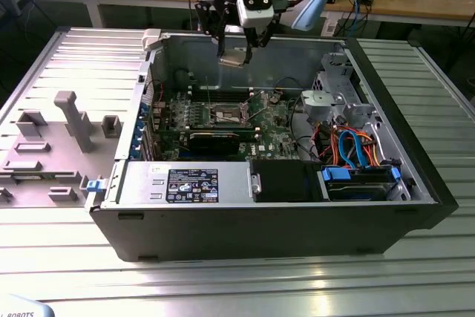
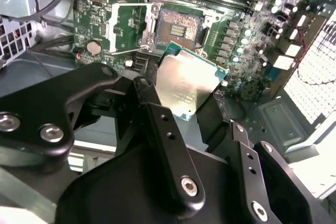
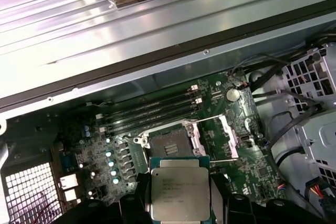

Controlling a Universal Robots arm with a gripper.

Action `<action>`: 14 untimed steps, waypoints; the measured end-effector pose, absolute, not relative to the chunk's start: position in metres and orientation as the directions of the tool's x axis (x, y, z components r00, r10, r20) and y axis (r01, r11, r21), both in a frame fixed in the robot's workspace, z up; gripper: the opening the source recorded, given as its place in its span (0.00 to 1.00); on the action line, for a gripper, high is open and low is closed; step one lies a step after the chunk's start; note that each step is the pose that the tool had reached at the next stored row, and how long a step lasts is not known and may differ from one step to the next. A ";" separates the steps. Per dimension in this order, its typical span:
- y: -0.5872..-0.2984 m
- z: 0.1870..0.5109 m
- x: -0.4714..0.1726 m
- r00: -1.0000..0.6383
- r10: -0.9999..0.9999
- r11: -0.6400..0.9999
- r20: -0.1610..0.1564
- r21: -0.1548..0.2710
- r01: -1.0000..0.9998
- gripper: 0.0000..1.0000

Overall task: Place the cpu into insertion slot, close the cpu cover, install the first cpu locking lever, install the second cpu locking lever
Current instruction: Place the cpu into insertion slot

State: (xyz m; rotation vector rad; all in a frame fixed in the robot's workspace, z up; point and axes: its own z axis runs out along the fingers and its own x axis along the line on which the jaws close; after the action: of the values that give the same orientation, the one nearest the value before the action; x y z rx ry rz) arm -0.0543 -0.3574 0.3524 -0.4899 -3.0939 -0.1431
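My gripper (image 1: 239, 51) hangs over the open computer case, shut on the cpu (image 1: 232, 59) by its edges. In both wrist views the cpu (image 2: 186, 85) (image 3: 180, 187) is a flat silver square held between the black fingers (image 2: 157, 124), well above the green board (image 1: 278, 135). The insertion slot (image 2: 178, 24) (image 3: 170, 142) lies bare on the board below, a dark square with a metal rim (image 1: 228, 115). The cpu cover (image 2: 126, 24) (image 3: 224, 132) is swung open beside the slot. A thin locking lever (image 2: 131, 51) (image 3: 223, 159) sticks out next to it.
Memory slots (image 3: 152, 111) run along one side of the socket, and a black card (image 1: 215, 140) lies in front of it. A drive cage (image 1: 334, 94) with orange and blue cables (image 1: 352, 146) fills the case's right in the exterior view. A grey fixture (image 1: 70, 120) stands at that view's left.
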 end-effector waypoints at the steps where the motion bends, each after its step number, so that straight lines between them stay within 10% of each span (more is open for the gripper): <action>1: -0.357 0.352 -0.054 -0.947 0.321 0.943 0.020 0.089 0.322 0.54; 14: -0.357 0.350 -0.054 -0.927 0.376 0.922 0.020 0.089 0.376 0.54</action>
State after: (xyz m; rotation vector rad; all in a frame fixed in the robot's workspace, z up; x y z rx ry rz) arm -0.0544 -0.3574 0.3498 -0.6018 -3.0775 -0.1437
